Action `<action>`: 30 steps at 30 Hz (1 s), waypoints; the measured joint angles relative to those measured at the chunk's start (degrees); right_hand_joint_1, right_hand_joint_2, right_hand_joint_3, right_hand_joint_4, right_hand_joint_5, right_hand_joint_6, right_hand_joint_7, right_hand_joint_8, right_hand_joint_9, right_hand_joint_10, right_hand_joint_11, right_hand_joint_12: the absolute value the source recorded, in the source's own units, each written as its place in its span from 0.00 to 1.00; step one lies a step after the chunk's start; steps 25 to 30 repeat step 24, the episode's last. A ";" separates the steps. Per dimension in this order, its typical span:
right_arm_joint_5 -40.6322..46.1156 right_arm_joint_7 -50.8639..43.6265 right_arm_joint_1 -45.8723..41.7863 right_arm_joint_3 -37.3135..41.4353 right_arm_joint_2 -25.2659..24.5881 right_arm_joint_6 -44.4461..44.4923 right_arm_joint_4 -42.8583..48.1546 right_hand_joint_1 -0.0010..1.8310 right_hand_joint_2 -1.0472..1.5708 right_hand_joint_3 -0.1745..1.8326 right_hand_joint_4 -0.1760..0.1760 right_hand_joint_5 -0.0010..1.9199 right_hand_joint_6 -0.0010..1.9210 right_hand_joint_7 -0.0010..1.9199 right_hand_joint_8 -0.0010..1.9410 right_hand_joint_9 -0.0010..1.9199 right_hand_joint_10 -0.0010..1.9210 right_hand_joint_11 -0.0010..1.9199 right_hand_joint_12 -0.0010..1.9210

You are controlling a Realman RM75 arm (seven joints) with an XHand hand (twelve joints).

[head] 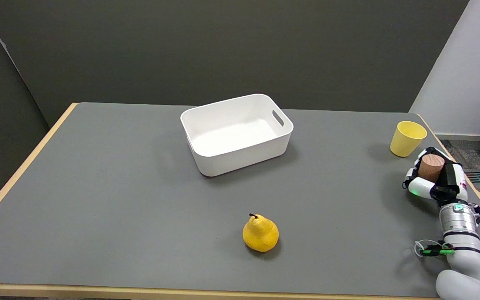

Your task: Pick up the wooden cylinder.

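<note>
Wooden cylinder [431, 167]: upright inside the right hand, near the bench's right edge, its round top showing above the fingers.
Right hand [435, 178]: fingers wrapped around the cylinder on both sides, gripping it; whether the cylinder's base is on the bench or just off it cannot be told from this angle.
Right arm [458, 233]: reaches in from the lower right corner, wrist pointing up the picture toward the far side.
Yellow cup [407, 138]: upright, just beyond the hand on the far side, near it but apart.
White bin [206, 160]: toward the far middle of the bench, well apart from the hand.
Yellow pear [260, 233]: standing near the front middle, well apart from the hand.
Bench [111, 196]: grey top with a wooden rim; broad bare surface lies to the hand's left, between the pear and the bin.
Right edge: runs close beside the hand.
</note>
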 measured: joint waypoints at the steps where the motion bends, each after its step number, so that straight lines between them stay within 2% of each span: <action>1: -0.05 0.00 0.03 0.00 0.00 0.14 -0.01 0.84 0.65 0.71 0.44 0.31 0.98 0.38 0.94 0.47 1.00 0.37 1.00; 6: -0.43 -0.17 0.21 0.03 0.00 0.93 0.01 0.84 0.66 0.69 0.44 0.31 0.98 0.36 0.95 0.46 1.00 0.37 1.00; 19: -6.58 -2.44 0.61 2.94 0.05 2.22 2.80 0.85 0.63 0.77 0.48 0.34 0.99 0.40 0.97 0.51 1.00 0.48 1.00; 24: -10.45 -4.38 0.71 4.51 0.58 2.15 5.87 0.85 0.62 0.78 0.47 0.34 0.99 0.40 0.97 0.51 1.00 0.49 1.00; 30: -10.45 -4.38 0.71 4.51 0.58 2.15 5.87 0.85 0.62 0.78 0.47 0.34 0.99 0.40 0.97 0.51 1.00 0.49 1.00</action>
